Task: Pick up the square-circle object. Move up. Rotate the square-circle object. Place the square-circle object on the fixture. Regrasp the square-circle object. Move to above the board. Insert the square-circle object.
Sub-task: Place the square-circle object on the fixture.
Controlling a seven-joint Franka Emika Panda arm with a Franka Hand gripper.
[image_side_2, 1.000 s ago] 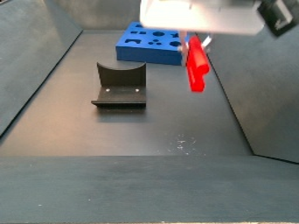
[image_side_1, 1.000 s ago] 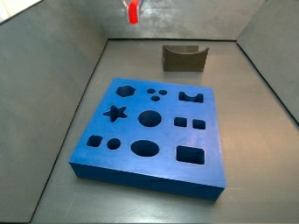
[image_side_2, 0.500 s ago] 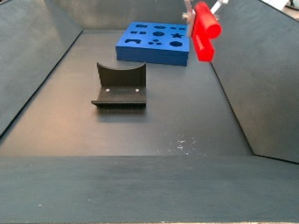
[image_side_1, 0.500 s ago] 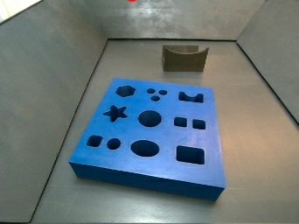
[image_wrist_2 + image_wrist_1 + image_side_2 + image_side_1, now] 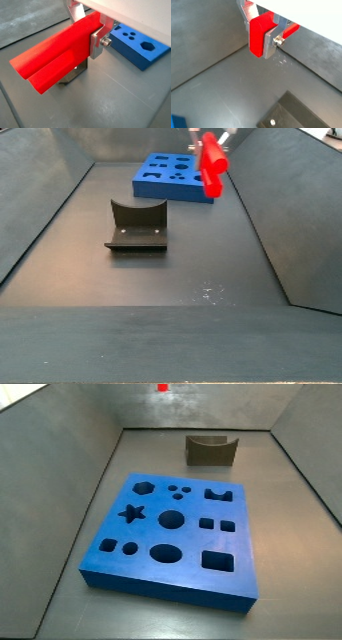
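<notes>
The square-circle object point(image 5: 260, 36) is clamped between the jaws of the gripper point(image 5: 264, 31), and we see its bright red body point(image 5: 60, 56) sticking out well past the silver fingers point(image 5: 98, 40) in one wrist view. In a side view the red piece point(image 5: 211, 166) hangs high in the air, tilted, with only a sliver of the gripper point(image 5: 214, 140) showing at the frame's edge. In a side view only a small red tip point(image 5: 163, 388) shows at the top edge.

Below the jaws we see a dark grey, matte floor point(image 5: 160, 278) with a few pale scuffs point(image 5: 283, 61). Grey walls point(image 5: 67, 444) slope up around it on all sides, making a closed trough.

The board point(image 5: 174, 176) lies flat on the floor, below and just behind the held piece in that side view; its blue face carries star, round, square and hexagon holes point(image 5: 170, 519). The fixture point(image 5: 135, 225) stands apart from the board, lower than the jaws and off to one side, its curved dip point(image 5: 211, 446) empty.
</notes>
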